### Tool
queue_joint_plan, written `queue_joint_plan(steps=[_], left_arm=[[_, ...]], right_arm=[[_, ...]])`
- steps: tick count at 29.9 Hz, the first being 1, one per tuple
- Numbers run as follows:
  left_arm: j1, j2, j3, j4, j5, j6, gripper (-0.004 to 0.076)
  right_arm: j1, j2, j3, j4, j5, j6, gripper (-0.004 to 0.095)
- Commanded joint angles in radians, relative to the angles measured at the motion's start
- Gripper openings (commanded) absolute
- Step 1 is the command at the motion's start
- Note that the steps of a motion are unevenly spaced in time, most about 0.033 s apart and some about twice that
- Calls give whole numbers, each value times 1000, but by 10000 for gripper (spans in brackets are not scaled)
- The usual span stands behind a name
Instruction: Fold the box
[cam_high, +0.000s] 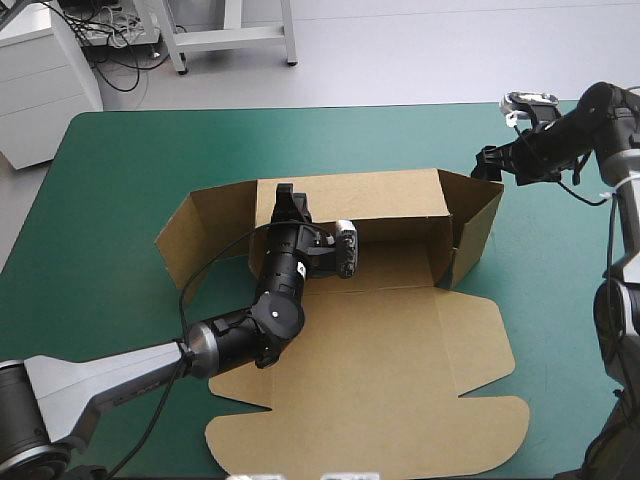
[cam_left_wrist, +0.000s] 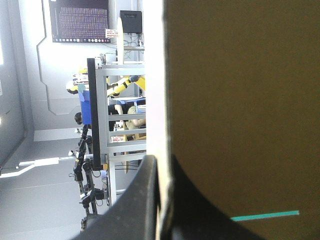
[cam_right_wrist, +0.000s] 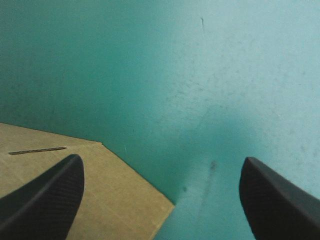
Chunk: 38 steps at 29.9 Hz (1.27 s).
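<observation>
Top panel of the box (cam_left_wrist: 240, 100): pinched between fingers of the left gripper (cam_left_wrist: 161, 165); face an edgeless brown field, the finger on its shaded side barely distinguishable. Its corner flap (cam_right_wrist: 115, 185): under one finger of the right gripper (cam_right_wrist: 161, 159), remainder cut off by frame.

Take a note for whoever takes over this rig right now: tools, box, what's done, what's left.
Left tool: shut on the box's flat top panel.
Right tool: open, over the right end flap's far corner, holding nothing.
Done: back wall raised; left end flap and right one half up, splayed outward.
Left: tuck both flaps in; lid lies flat toward the near edge.
</observation>
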Motion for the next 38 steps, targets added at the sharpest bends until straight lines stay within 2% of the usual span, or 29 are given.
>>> queue_joint_plan(steps=[1,6,10,14,25,35,38], left_arm=[[-5,-33,-23,58,-5,-8,-32],[-5,-33,-23,58,-5,-8,-32],[-5,-33,-23,58,-3,-8,-32],[-5,-33,-23,58,4,-8,-32],[-5,-33,-23,58,9,-8,-32],[-5,-33,-23,58,10,-8,-32],[-5,-33,-23,58,10,-8,-32]], right_arm=[[-36,-78,-1,79,4,-55,770],[-55,-111,88,92,4,-140,770],[-80,-131,172,161,4,-221,770],[-85,-143,232,170,4,-278,770],[-91,-220,426,306,3,-498,761],[-91,-322,640,497,-11,-723,761],[-91,-346,703,553,-49,-781,761]])
